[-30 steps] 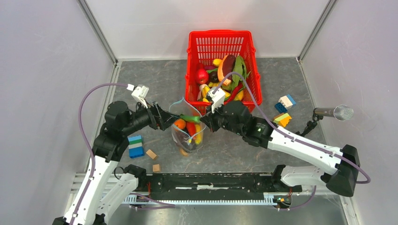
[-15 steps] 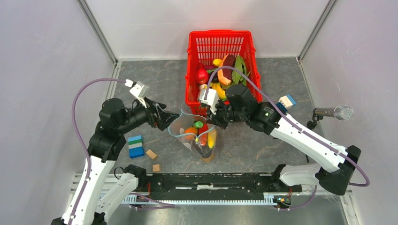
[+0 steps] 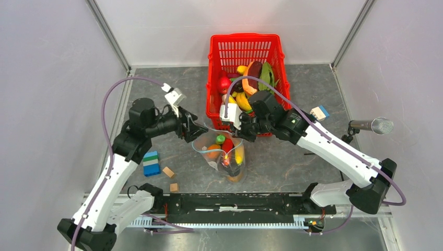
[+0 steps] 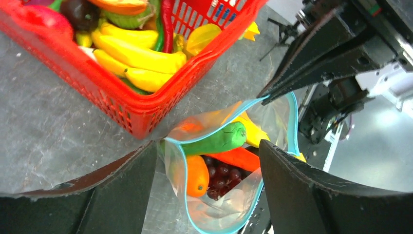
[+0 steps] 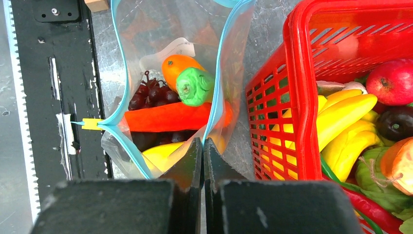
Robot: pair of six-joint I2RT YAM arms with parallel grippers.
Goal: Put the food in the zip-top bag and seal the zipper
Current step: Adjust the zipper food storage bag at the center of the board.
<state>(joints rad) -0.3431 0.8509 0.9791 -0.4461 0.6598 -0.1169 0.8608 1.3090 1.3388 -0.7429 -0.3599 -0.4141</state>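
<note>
The clear zip-top bag stands on the table just in front of the red basket, mouth open. In the right wrist view the bag holds an orange carrot, a green vegetable, purple grapes, a red-orange piece and a yellow banana. My right gripper is shut on the bag's rim on the basket side. My left gripper is open, both fingers at the left edge of the bag's mouth. The light-blue zipper is unsealed.
The red basket holds more toy food, bananas and a red apple among it. A blue-green block and two wooden cubes lie left of the bag. Coloured blocks and a microphone are at the right.
The bag has moved right, towards the basket, and now stands more upright with a wider mouth. My left wrist has turned and moved slightly right. My right gripper has kept its hold on the rim.
</note>
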